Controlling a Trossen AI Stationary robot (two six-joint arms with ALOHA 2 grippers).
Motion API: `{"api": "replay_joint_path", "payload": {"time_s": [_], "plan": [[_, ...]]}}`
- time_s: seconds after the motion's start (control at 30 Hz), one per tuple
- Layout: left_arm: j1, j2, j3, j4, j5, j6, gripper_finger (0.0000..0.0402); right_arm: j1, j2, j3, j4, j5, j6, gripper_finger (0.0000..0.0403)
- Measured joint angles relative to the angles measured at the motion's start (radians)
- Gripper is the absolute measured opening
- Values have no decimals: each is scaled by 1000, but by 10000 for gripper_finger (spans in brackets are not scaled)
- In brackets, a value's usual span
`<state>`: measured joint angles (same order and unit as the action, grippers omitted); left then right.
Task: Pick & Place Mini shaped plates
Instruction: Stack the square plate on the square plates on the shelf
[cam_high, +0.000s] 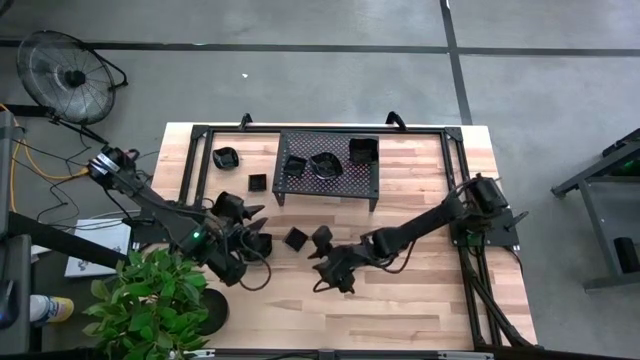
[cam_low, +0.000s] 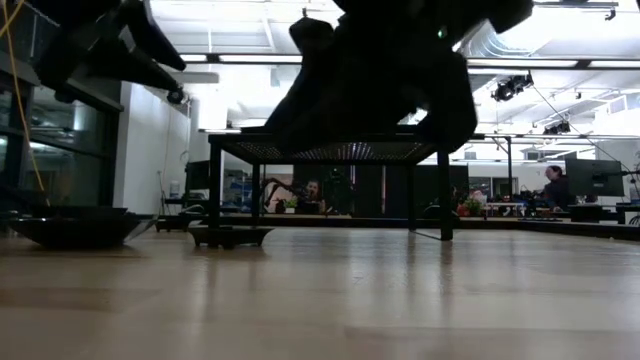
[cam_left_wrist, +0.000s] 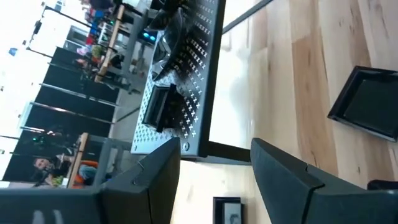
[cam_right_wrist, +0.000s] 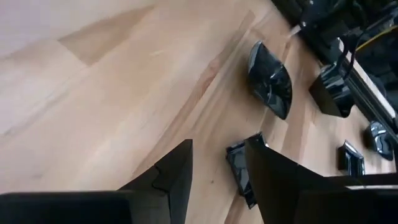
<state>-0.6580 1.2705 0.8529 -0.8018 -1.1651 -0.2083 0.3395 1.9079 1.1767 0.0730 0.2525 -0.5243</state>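
Observation:
Several small glossy black dishes lie about. Three sit on top of the mesh rack (cam_high: 330, 165). A scalloped one (cam_high: 227, 157) and a small square one (cam_high: 258, 182) lie on the table left of the rack, and two more (cam_high: 296, 238) (cam_high: 322, 235) lie nearer the front. My left gripper (cam_high: 248, 218) is open and empty above the table's left part, pointing at the rack; the small square dish (cam_left_wrist: 227, 208) shows between its fingers, farther off. My right gripper (cam_high: 332, 272) is open and empty, low over the table's middle. A small dish (cam_right_wrist: 238, 169) lies on the wood beside one of its fingers.
The black mesh rack stands on legs at the far middle of the table (cam_high: 420, 300), inside a black frame (cam_high: 465, 160). A potted plant (cam_high: 150, 300) stands at the near left corner. A fan (cam_high: 65, 65) stands on the floor at the far left. Bare wood lies at the near right.

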Motion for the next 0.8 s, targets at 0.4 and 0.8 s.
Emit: {"api": "replay_joint_path", "payload": {"time_s": [0.4, 0.8], "plan": [[-82, -95, -142, 4, -75, -181, 191, -97, 37, 15, 52, -119, -46, 142], [-89, -301, -257, 189, -34, -31, 191, -155, 200, 275, -307, -118, -206, 141]]}}
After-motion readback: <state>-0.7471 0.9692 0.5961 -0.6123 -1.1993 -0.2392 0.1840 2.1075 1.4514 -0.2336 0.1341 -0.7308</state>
